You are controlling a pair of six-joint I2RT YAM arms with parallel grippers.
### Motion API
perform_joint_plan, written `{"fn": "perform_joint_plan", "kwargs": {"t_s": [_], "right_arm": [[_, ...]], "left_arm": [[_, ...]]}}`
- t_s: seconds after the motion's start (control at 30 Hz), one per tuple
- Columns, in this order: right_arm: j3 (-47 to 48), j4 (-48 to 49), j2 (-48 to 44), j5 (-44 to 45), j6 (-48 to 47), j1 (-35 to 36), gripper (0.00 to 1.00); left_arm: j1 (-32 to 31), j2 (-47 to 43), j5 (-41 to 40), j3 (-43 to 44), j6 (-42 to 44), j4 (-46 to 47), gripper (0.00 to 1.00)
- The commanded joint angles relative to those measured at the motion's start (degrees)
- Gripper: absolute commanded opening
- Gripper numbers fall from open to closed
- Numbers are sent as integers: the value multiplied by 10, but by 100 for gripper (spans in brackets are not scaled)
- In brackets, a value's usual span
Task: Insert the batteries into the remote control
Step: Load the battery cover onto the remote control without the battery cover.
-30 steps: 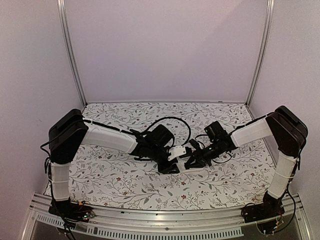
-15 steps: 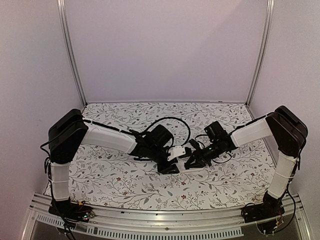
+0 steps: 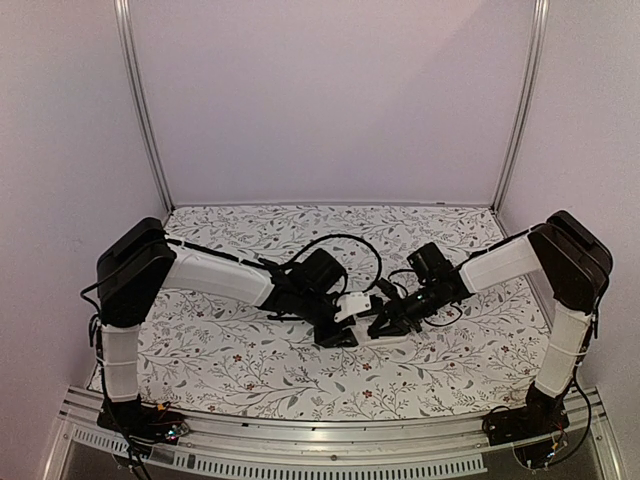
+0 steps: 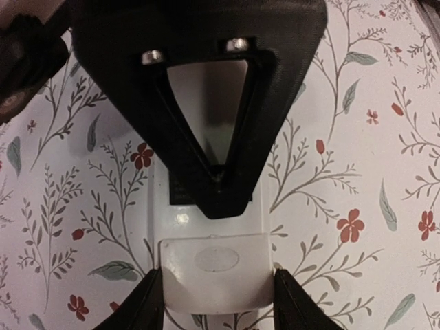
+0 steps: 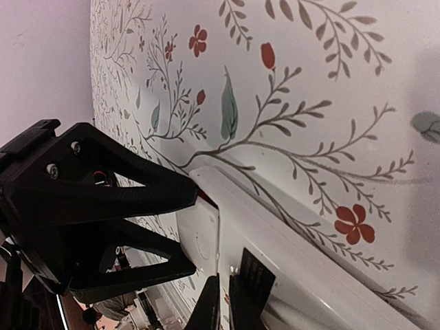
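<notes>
The remote control [image 4: 206, 220] lies back-up on the flowered table; in the top view it shows white [image 3: 352, 303] between the two arms. My left gripper [image 4: 218, 304] is half open around its near end, one finger against each side, where a white cover with an oval mark [image 4: 216, 271] sits just below a dark battery slot [image 4: 182, 192]. My right gripper [image 5: 224, 282] is shut, its tips resting at that dark slot [image 5: 256, 278], and its black finger [image 4: 213, 103] hides most of the slot in the left wrist view. The batteries are hidden.
The flowered tablecloth [image 3: 240, 350] covers the table. Pale walls and metal posts [image 3: 140, 110] close in the back and sides. The left gripper's black fingers [image 5: 103, 199] fill the left of the right wrist view. A metal rail [image 3: 330, 440] runs along the near edge.
</notes>
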Motion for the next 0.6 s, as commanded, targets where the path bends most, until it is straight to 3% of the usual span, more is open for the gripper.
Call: {"fn": "perform_joint_plan", "kwargs": {"t_s": [0.0, 0.37, 0.57], "right_arm": [[0, -36, 25, 30, -15, 3, 6], [2, -39, 26, 30, -18, 3, 6], [3, -39, 24, 27, -17, 3, 6]], "left_arm": [[9, -6, -27, 0, 14, -30, 50], [5, -29, -19, -11, 27, -10, 51], [5, -11, 2, 12, 35, -49, 51]]}}
